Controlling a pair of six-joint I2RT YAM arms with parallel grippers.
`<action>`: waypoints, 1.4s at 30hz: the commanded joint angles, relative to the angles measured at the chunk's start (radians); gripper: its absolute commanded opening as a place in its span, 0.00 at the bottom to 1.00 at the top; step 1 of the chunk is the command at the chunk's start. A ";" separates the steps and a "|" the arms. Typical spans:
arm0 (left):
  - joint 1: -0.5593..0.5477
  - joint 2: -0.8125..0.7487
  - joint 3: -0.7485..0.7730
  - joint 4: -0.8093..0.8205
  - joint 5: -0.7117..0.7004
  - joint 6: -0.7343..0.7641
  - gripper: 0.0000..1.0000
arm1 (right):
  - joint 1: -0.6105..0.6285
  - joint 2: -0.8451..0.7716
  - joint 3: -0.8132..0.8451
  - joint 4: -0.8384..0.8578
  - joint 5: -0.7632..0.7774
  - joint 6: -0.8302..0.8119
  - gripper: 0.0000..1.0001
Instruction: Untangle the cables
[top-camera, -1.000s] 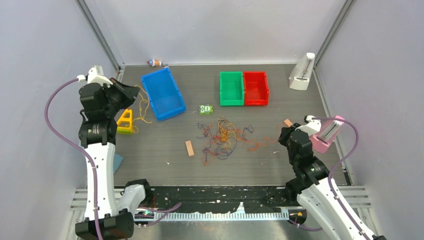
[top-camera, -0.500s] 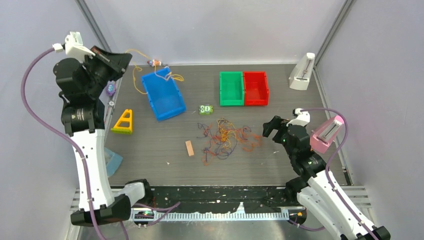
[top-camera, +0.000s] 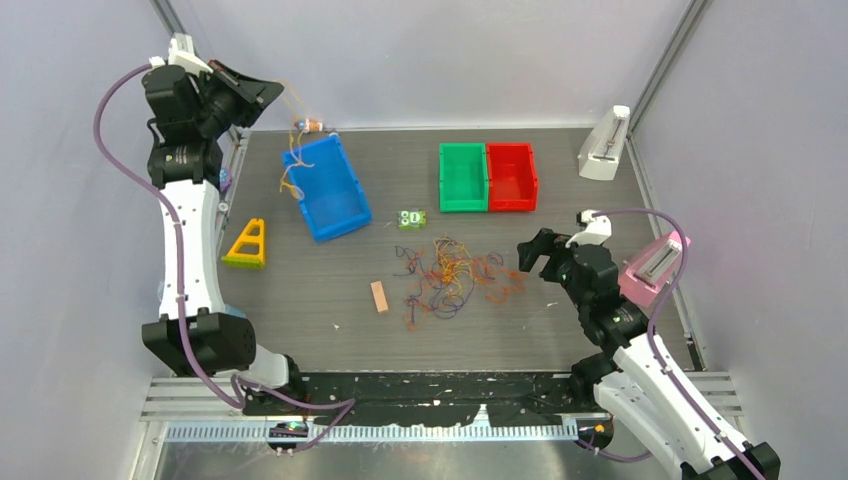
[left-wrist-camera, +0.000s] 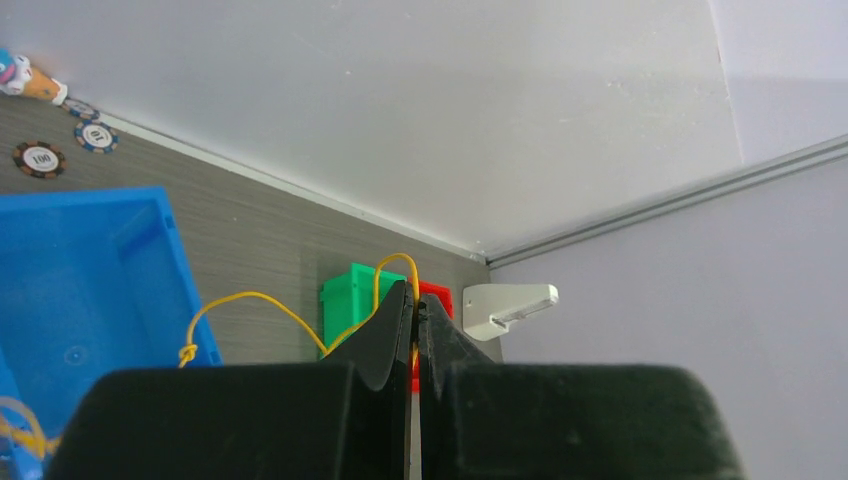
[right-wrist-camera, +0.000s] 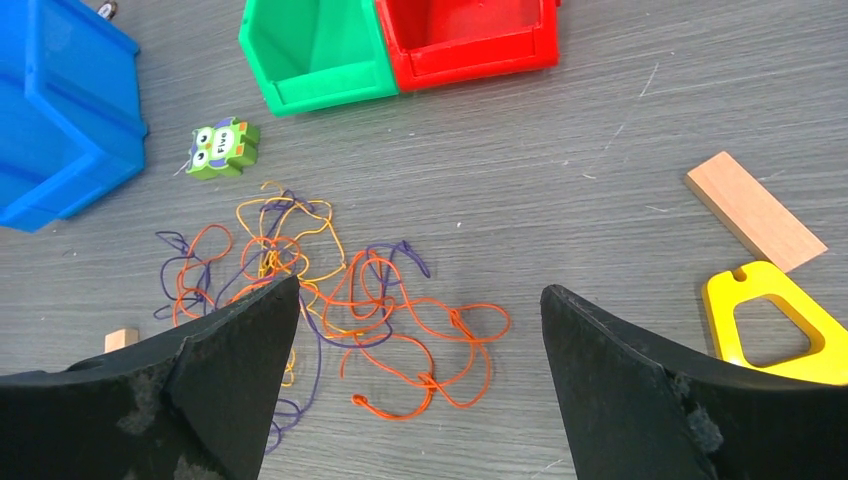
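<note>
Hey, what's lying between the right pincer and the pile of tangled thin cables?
Nothing: only bare grey tabletop separates the open right pincer from the tangle of thin orange, yellow and purple cables, as the top external view shows.

The table (top-camera: 300, 300) looks matt and wood-grained, the blue bin (top-camera: 330, 190) glossy plastic.

High overhead view, two wrist close-ups

The cables (top-camera: 452, 278) lie between block (top-camera: 379, 296) and right pincer (top-camera: 534, 261).
</note>
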 joint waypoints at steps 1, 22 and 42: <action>-0.002 0.003 -0.013 0.106 0.034 -0.028 0.00 | -0.003 -0.003 0.028 0.070 -0.040 -0.004 0.95; -0.003 0.028 -0.222 0.071 -0.172 0.100 0.00 | -0.003 -0.002 -0.026 0.113 -0.092 0.016 0.95; -0.008 -0.008 -0.150 0.073 -0.195 0.077 0.00 | -0.003 -0.029 -0.033 0.097 -0.102 0.017 0.95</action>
